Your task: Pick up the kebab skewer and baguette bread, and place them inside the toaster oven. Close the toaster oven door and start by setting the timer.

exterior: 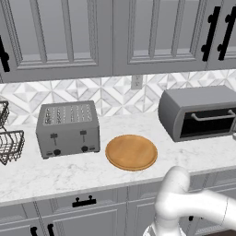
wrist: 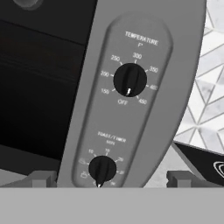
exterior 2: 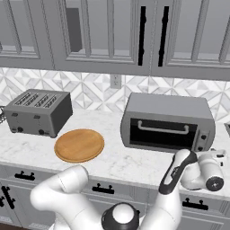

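A white marbled counter [exterior: 55,173] ran under grey wall cabinets [exterior: 60,37] and a diamond-patterned tile backsplash [exterior 2: 90,92], with a grey 4-slot toaster [exterior: 67,129] and a round wooden board [exterior: 131,152] standing well off to the left of the pincer. The toaster oven [exterior 2: 167,121] sat at the right end of the counter, its dark glass door [exterior 2: 162,133] shut and the silver bar handle [exterior 2: 163,130] across the top of it; whether the kebab skewer and the baguette bread lay inside could not be told through the dark glass, though neither lay on the counter. The pincer [wrist: 111,179] was pushed up close to the oven's right-hand control strip [wrist: 120,105], its 2 fingertips [wrist: 43,179] standing wide apart with nothing between them. In the hand view, the temperature knob [wrist: 130,80] sat well above the pincer, while the timer knob [wrist: 102,170] lay directly ahead and just between the spread tips, close to centred on the gap. The timer knob's pointer ridge ran roughly up and down in that view, crosswise to the line joining the 2 tips. By this reckoning the door step was done and the timer remained: the coming move turned on driving straight forward a little so the tips straddled the timer knob, closing on it, then twisting. The risk was closing short of the knob and slipping off its face.
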